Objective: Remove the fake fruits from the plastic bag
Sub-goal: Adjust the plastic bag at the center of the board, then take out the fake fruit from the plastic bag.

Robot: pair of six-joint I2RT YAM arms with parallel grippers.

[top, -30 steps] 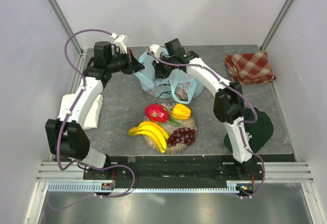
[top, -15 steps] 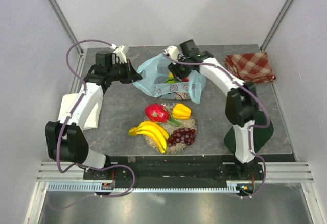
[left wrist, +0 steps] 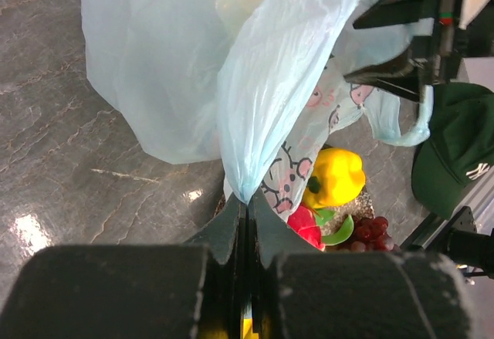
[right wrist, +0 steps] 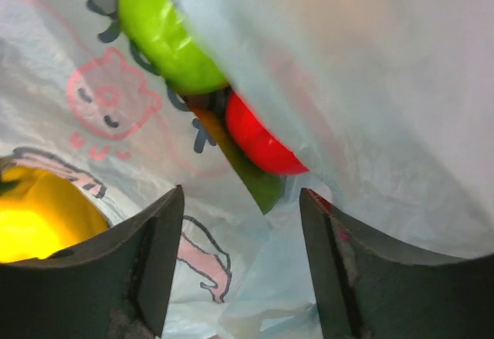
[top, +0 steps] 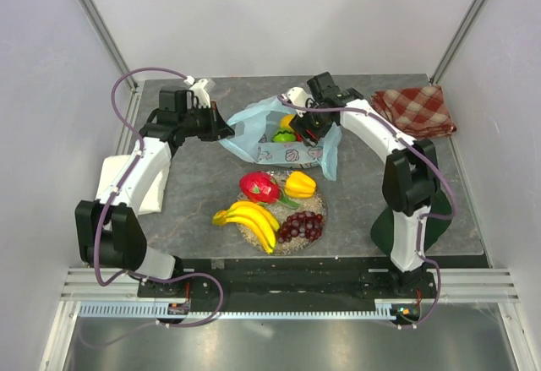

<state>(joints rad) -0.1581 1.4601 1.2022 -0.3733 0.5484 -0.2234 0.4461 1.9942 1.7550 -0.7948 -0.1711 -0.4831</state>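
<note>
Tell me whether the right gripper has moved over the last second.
Yes: the right gripper has shifted right, toward the red checkered cloth.

Pale blue bag (top: 249, 126) — pink cartoon prints, yellow bananas (top: 252, 219), red-checked cloth (top: 414, 111), purple grapes (top: 302, 227)

Reaches the left arm (top: 135, 168) forward from its base, elbow bent, forearm turned inward toward the right arm (top: 368, 132). Holds the left gripper (left wrist: 245, 227) shut, fingers pressed flat together, with a fold of the plastic bag (left wrist: 255, 84) pinched at their tips. Extends the right arm far forward, elbow raised, wrist angled down and inward toward the left gripper. Holds the right gripper (right wrist: 241, 215) open, fingers (right wrist: 154, 262) well apart, bag film just ahead of the tips.
</note>
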